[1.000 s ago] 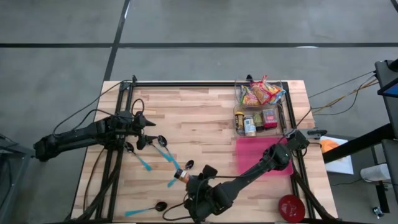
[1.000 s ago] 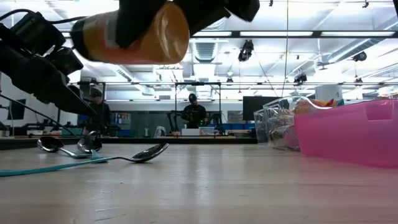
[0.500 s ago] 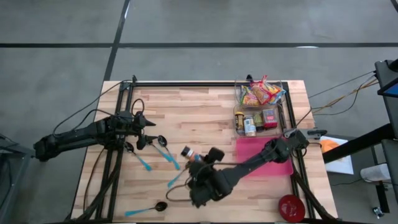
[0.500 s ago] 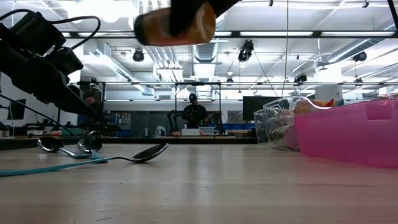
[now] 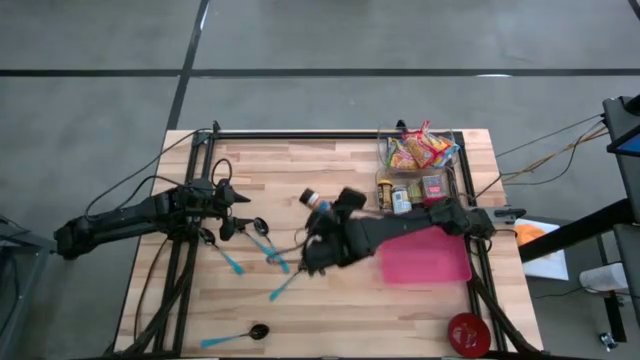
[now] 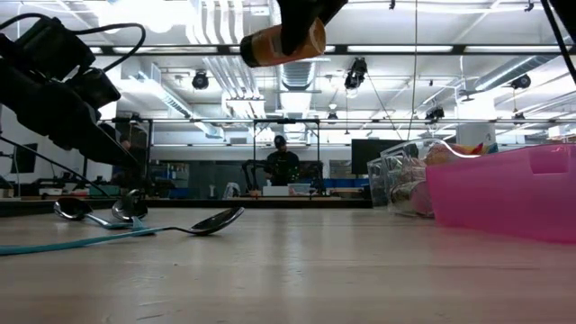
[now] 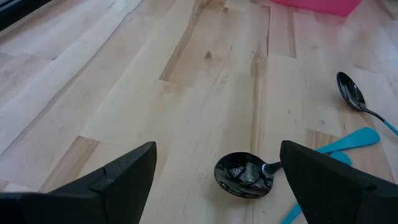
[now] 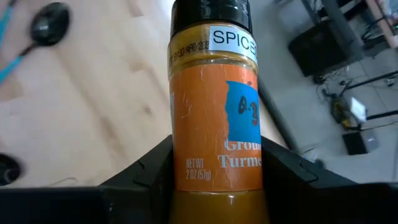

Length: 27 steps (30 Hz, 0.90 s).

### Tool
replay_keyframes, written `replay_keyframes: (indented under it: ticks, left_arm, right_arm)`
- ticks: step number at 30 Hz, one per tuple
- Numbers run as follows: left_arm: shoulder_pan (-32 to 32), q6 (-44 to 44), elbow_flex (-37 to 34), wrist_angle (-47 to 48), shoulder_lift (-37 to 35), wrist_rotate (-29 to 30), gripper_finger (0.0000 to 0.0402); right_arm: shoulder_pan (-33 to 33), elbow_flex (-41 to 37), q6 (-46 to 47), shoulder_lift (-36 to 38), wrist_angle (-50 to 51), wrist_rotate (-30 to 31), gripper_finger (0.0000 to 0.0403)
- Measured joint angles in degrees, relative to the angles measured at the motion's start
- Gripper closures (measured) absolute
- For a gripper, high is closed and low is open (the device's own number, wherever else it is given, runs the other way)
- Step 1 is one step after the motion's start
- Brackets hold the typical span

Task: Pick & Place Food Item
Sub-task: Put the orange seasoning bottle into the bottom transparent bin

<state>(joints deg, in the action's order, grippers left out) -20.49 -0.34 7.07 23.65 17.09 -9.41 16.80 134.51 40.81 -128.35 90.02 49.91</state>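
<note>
A: Where is the spice jar [image 8: 214, 118]?

B: Clamped between the right gripper [image 5: 322, 214]'s two fingers, up in the air over the middle of the wooden table [image 5: 300, 170]. In the right wrist view the orange label reads "SPICE" and "Ground Turmeric", and the cap is black. The low view shows it lying roughly level high above the tabletop, cap end pointing away from the pink bin [image 6: 504, 193].

A: So the jaws are closed on it?

B: Yes, pressed against the jar's sides, one dark finger on each flank. From above, the jar sits well to the left of the clear container [image 5: 415, 170] of food items, toward the table's centre, with the pink bin nearer the front edge on the right.

A: And the left arm?

B: The left gripper [image 5: 228, 205] waits over the left part of the table, jaws spread wide, nothing between them. Its wrist camera looks past both fingers at a black spoon [image 7: 244, 176] lying bowl-up on the wood (there seems to be a little reflection in the bowl), with a blue handle [image 7: 342, 144] beside it and another black spoon farther off.

A: Anything else on the table?

B: Several spoons with blue handles are scattered between the two arms, one more black spoon [image 5: 259, 331] lies near the front edge, and a red round lid [image 5: 468, 333] sits at the front right corner. The clear container holds bright snack packets and a few small jars. In the low view a person [image 6: 281, 162] stands far back in the room.
</note>
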Motion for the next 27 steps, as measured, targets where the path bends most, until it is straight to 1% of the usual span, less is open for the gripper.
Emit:
replay_keyframes:
  ticks: [3, 7, 10, 14, 19, 23, 27]
  left_arm:
    - [0.0, -0.01, 0.0, -0.01, 0.01, 0.0, 0.0057]
    - [0.0, 0.0, 0.0, 0.01, 0.02, 0.0, 0.0057]
    - [0.0, 0.0, 0.0, 0.01, 0.02, -0.01, 0.0057]
    - [0.0, 0.0, 0.0, -0.02, 0.02, 0.0, 0.0057]
    - [0.01, 0.0, 0.0, 0.03, 0.02, -0.02, 0.0057]
    - [0.0, 0.0, 0.0, -0.01, 0.02, -0.01, 0.0057]
    - [0.02, 0.0, 0.0, 0.03, 0.02, -0.02, 0.0057]
  right_arm:
    - [-3.08, -0.48, -4.91, 2.24, 0.01, 0.9, 0.023]
    - [-6.39, -1.9, -7.84, 5.11, 0.03, 0.1, 0.023]
    - [-7.17, -4.08, -7.89, 7.38, -0.27, -2.71, 0.023]
    - [-6.31, -8.74, -5.16, 10.21, -0.88, -3.11, 0.023]
    - [-4.54, -18.81, 4.72, 16.94, -1.84, -0.55, 0.023]
    - [-2.78, -30.26, 12.21, 24.14, -4.3, -0.4, 0.023]
    - [-1.56, -41.09, 17.21, 31.57, -8.25, -0.64, 0.023]
